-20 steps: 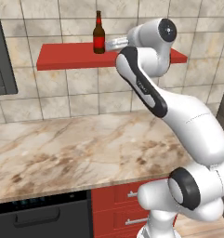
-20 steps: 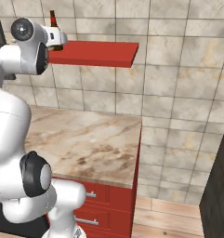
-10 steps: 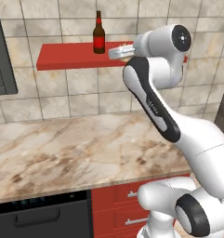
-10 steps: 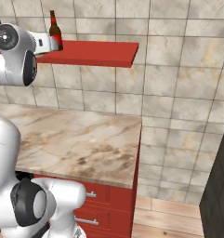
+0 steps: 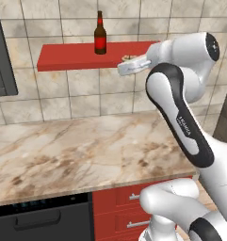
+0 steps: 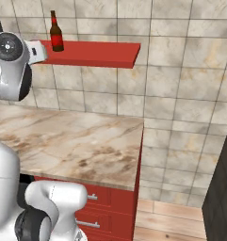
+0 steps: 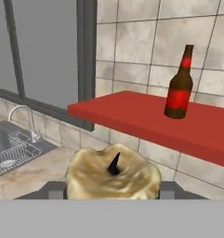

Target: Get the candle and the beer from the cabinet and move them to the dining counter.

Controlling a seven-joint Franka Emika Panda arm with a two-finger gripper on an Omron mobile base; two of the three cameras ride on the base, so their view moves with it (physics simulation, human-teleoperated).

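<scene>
The candle (image 7: 113, 175), a squat yellowish-tan lump with a black wick, sits between my fingertips (image 7: 55, 188), and my gripper (image 7: 112, 188) is shut on it. From the left base view the candle (image 5: 129, 58) peeks above my gripper (image 5: 124, 67), held just in front of and slightly below the cabinet (image 5: 68, 56), a thin red shelf board. The beer (image 5: 100, 34), a brown bottle with a red label, stands upright on that board, left of my hand. It also appears as the beer (image 6: 56, 33) on the cabinet (image 6: 101, 52), and as the beer (image 7: 179, 86). The dining counter is out of view.
A marbled counter (image 5: 86, 155) with red drawers (image 5: 129, 207) and a black dishwasher (image 5: 39, 221) runs below the shelf. A sink with a faucet (image 7: 20, 125) and a dark-framed window (image 7: 85, 60) lie to the left. A dark unit (image 6: 221, 188) stands at far right, past a strip of wooden floor.
My hand has drawn back from the shelf, moving down and a little right with the candle in it. The beer and the shelf have stayed put.
</scene>
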